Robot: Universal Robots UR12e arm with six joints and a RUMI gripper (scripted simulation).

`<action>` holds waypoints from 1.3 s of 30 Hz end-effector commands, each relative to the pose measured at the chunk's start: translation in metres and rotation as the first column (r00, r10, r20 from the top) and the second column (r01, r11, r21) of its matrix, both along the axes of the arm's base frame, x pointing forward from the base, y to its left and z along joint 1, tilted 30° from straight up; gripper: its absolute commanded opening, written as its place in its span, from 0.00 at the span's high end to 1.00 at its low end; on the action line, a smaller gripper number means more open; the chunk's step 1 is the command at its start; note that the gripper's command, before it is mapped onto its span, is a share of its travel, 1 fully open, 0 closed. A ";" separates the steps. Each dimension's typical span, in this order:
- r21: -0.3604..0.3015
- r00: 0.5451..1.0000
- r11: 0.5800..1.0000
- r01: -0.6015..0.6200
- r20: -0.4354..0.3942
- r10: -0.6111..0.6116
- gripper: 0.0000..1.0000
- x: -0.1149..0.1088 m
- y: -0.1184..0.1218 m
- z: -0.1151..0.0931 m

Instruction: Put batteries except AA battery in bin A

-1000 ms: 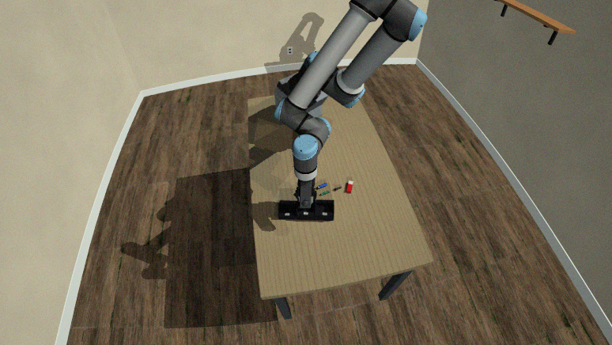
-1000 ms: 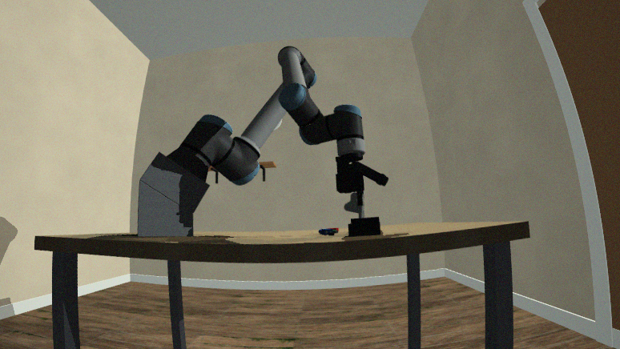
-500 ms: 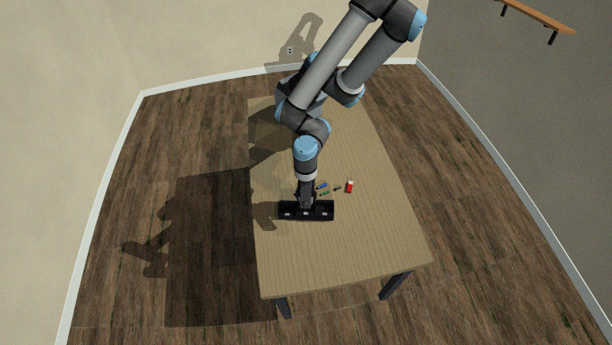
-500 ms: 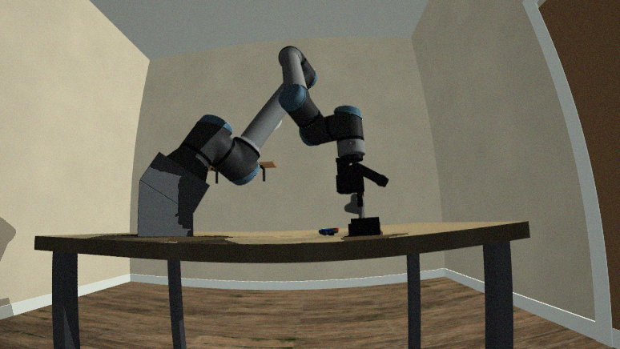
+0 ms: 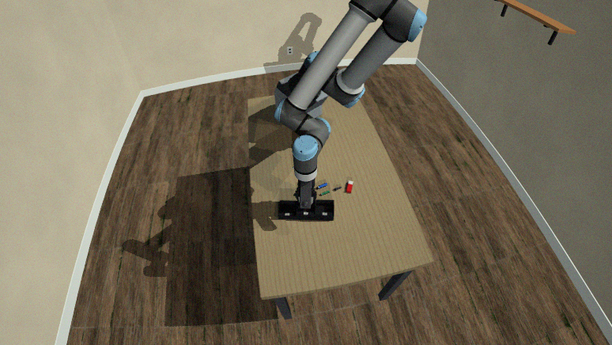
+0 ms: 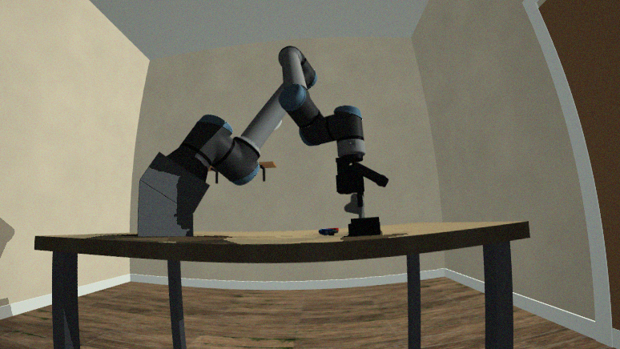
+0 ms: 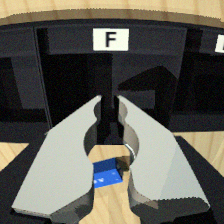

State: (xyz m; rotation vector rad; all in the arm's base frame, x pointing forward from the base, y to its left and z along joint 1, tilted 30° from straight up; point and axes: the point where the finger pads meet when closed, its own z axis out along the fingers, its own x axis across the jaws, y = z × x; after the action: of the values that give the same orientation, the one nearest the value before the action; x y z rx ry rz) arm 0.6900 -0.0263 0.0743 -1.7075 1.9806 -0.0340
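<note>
Gripper: your gripper (image 5: 305,206) (image 6: 362,213) (image 7: 109,97) is nearly closed, a slim gap between its tips and nothing held; it hangs over the compartment marked F.
Blue battery: it (image 5: 322,185) lies beside the bins' inner long side; it looks rigid and light, and likely to roll, so grip across its middle.
Green battery: it (image 5: 324,193) is thinner and nearer the bins; pinch it low, across the barrel.
Dark piece: it (image 5: 337,188) is small, probably a battery; you can't read its type, so check for AA first.
Red-and-white block: it (image 5: 349,187) is farthest from the bins; flat sides should seat well.
Blue block: in the wrist view it (image 7: 107,175) shows beyond the fingers; you can't surely match it to the blue battery.
Bins: the black row (image 5: 306,219) (image 6: 364,226) (image 7: 150,46) stands upright near the table's left edge in the top view; you can't read A, and a knock could shift it.
Table: pale wood grain (image 5: 342,248) (image 6: 282,254), its 2 visible front corners well apart from the batteries.
Room: beige walls, plank floor, 1 wooden shelf (image 5: 535,16) (image 6: 268,164).
</note>
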 end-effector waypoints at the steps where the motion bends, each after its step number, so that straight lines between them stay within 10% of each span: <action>1: 0.000 1.000 1.000 0.000 0.001 0.000 0.96 0.000 0.000 0.001; 39: -0.001 1.000 1.000 0.000 0.001 0.000 0.96 -0.010 -0.008 0.022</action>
State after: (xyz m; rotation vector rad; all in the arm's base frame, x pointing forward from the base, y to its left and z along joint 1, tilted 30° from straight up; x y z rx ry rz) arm 0.6822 -0.0324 0.0913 -1.7074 1.9806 -0.0342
